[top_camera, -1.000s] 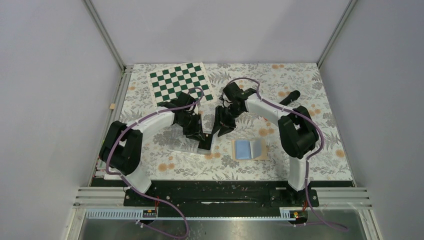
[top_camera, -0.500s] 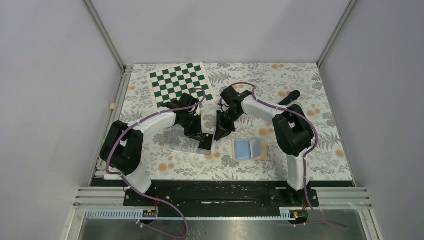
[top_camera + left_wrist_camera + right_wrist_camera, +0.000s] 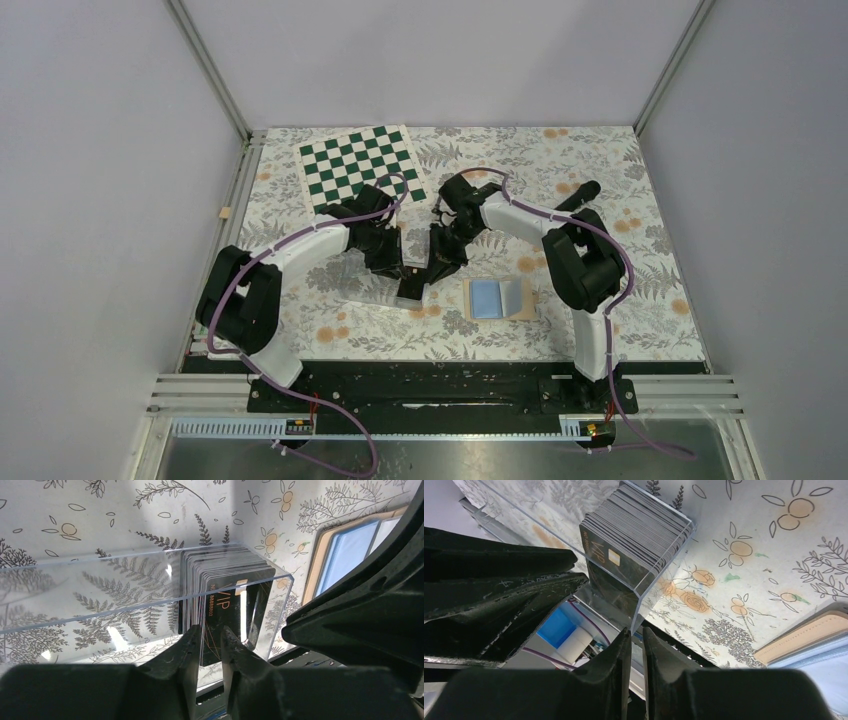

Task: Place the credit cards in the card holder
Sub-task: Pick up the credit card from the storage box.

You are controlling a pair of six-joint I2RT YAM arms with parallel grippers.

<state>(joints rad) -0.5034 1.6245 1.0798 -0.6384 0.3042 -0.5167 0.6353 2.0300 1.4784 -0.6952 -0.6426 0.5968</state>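
Note:
A clear plastic tray holds an upright stack of black credit cards, also in the right wrist view. My left gripper is shut on the lower edge of the front card, marked VIP. It shows in the top view at the tray's right end. My right gripper is shut on the tray's wall at its corner, just right of the left gripper in the top view. The tan card holder lies open with its blue lining up, right of the tray.
A green and white chessboard mat lies at the back left. A black microphone lies at the back right, beside the right arm. The card holder's edge shows in both wrist views.
My right gripper has moved down and left to the tray's corner and closed on its wall. My left gripper has stayed at the cards.

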